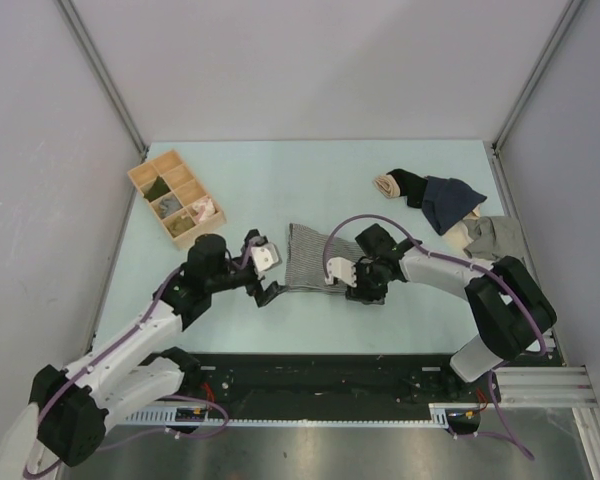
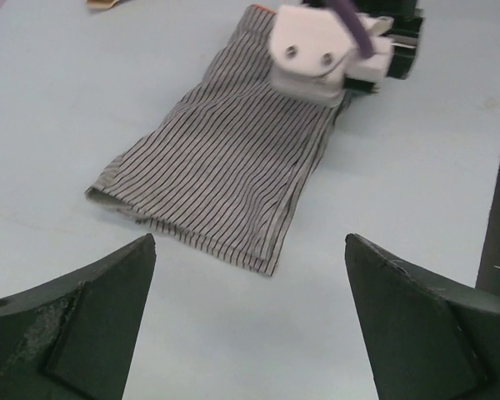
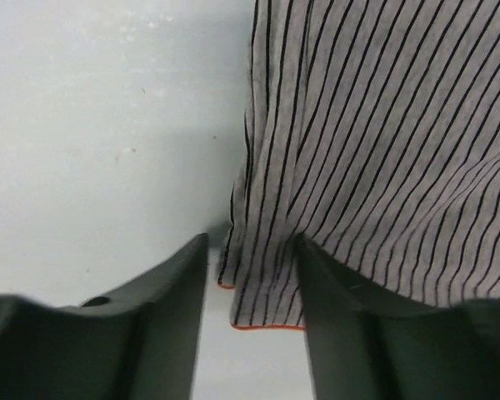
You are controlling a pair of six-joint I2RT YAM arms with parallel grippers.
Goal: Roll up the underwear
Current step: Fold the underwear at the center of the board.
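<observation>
The underwear [image 1: 308, 258], grey with fine dark stripes and an orange-trimmed hem, lies flat and folded in the middle of the table. My left gripper [image 1: 263, 268] is open and empty just off its left edge; in the left wrist view the gripper [image 2: 250, 246] faces the cloth [image 2: 225, 167] with bare table between the fingers. My right gripper [image 1: 340, 274] is at the cloth's right edge. In the right wrist view its jaws [image 3: 252, 242] stand a little apart, straddling a hem corner of the underwear [image 3: 358, 125]. The right finger [image 3: 350, 325] touches the fabric.
A wooden compartment box [image 1: 177, 197] with small items stands at the back left. At the back right lies a pile of garments: a navy one [image 1: 450, 200], a beige-grey one [image 1: 495, 237] and dark and tan socks [image 1: 400, 184]. A black rail [image 1: 330, 375] runs along the near edge.
</observation>
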